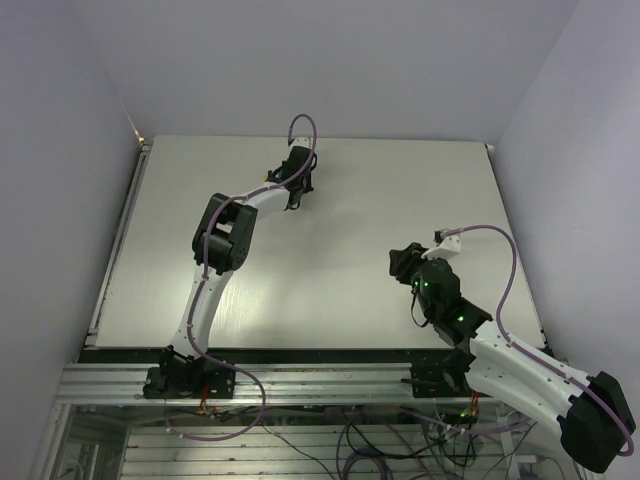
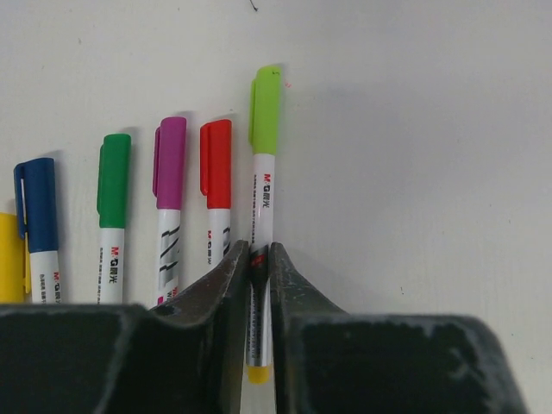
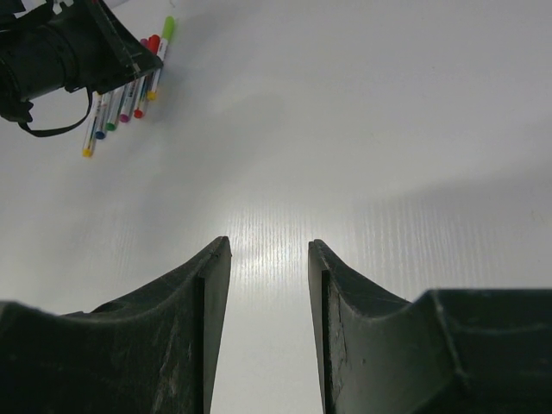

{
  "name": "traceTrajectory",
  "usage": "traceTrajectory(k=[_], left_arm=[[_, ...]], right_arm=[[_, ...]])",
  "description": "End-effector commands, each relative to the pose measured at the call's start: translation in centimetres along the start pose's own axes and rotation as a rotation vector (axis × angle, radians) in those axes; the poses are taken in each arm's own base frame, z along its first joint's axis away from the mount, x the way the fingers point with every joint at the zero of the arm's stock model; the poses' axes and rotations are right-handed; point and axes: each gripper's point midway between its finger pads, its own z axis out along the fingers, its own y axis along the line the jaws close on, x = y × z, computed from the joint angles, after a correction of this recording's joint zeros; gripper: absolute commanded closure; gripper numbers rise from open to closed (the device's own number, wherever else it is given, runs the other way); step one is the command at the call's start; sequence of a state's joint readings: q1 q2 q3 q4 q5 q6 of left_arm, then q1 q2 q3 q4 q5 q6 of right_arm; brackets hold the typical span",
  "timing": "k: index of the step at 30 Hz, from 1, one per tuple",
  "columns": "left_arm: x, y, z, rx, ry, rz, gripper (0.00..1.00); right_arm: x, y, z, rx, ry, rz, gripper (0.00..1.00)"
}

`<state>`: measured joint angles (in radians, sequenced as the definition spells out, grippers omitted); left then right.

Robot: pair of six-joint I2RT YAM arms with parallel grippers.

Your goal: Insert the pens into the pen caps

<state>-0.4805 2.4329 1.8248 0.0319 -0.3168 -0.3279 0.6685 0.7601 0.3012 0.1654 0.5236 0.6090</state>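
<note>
Several white pens lie side by side on the table in the left wrist view, each with a cap on: blue (image 2: 36, 203), green (image 2: 114, 179), magenta (image 2: 170, 162) and red (image 2: 216, 164). A yellow piece (image 2: 9, 259) shows at the left edge. My left gripper (image 2: 260, 252) is shut on the barrel of a fifth pen (image 2: 261, 198), which has a lime-green cap (image 2: 266, 108) and a yellow tail end. In the top view this gripper (image 1: 296, 197) is at the far middle of the table. My right gripper (image 3: 269, 246) is open and empty above bare table.
The row of pens (image 3: 129, 97) and the left arm's wrist (image 3: 60, 52) show at the top left of the right wrist view. In the top view the right gripper (image 1: 403, 262) is at the table's right middle. Walls close in the table's far and side edges.
</note>
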Motion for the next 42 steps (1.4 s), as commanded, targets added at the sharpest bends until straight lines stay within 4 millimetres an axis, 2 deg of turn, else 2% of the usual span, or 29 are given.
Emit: traceTrajectory(k=[1,7,15,20,26,29,30,34,37,42], left_arm=[[0.9,0.3,0.3,0.001,0.014,0.002,0.75],[-0.7,0.0,-0.7,0.021,-0.016,-0.010,0.70],[-4.5,-1.0,-3.2,0.075,-0.084,-0.040,0.68],[-6.7,-1.8,-5.3,0.121,-0.128,-0.062,0.66],[-8.9,-2.6,-9.1,0.204,-0.192,-0.108,0.67],[-8.7,-2.0,-11.4,0.227,-0.216,-0.129,0.67],[-7.7,-1.5,-12.0,0.227,-0.210,-0.131,0.67],[-6.8,-0.2,-15.5,0.244,-0.234,-0.148,0.67],[-5.6,1.3,-17.7,0.222,-0.231,-0.144,0.67],[-4.8,4.6,-22.0,0.157,-0.284,-0.147,0.68]], right_arm=[[-0.2,0.0,0.0,0.003,-0.008,0.008,0.60],[-0.3,0.0,0.0,0.000,-0.013,0.011,0.60],[-0.4,0.4,0.1,-0.012,-0.015,0.016,0.59],[-0.7,0.5,0.1,-0.013,-0.022,0.013,0.59],[-1.7,-0.2,0.2,0.031,-0.054,-0.018,0.59],[-2.2,-1.1,0.5,0.073,-0.076,-0.038,0.59],[-2.4,-1.6,0.7,0.091,-0.078,-0.036,0.59],[-2.5,-3.5,1.6,0.136,-0.059,0.003,0.58],[-3.1,-5.8,2.3,0.166,-0.057,0.057,0.58],[-4.4,-10.1,3.1,0.244,-0.053,0.166,0.57]])
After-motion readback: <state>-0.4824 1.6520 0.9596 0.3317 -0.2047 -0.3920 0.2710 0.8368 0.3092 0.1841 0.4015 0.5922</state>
